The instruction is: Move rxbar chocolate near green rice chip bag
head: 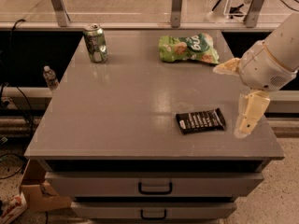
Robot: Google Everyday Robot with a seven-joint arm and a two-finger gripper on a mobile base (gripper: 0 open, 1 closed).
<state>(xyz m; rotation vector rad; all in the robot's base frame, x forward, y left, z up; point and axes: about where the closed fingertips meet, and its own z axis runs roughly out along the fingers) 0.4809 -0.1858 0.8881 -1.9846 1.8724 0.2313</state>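
Observation:
The rxbar chocolate (201, 121), a flat black bar with white text, lies on the grey table (131, 101) near its front right. The green rice chip bag (188, 48) lies flat at the back, right of centre. My gripper (230, 101) hangs at the table's right side, just right of the bar and above the surface. Its two cream fingers (249, 115) are spread wide apart and hold nothing. One finger points left toward the bag's side, the other points down beside the bar's right end.
A green drink can (96, 43) stands at the back left of the table. Drawers (155, 187) sit under the front edge. A water bottle (49, 77) and cables are off the table at the left. Metal posts (176, 4) line the back.

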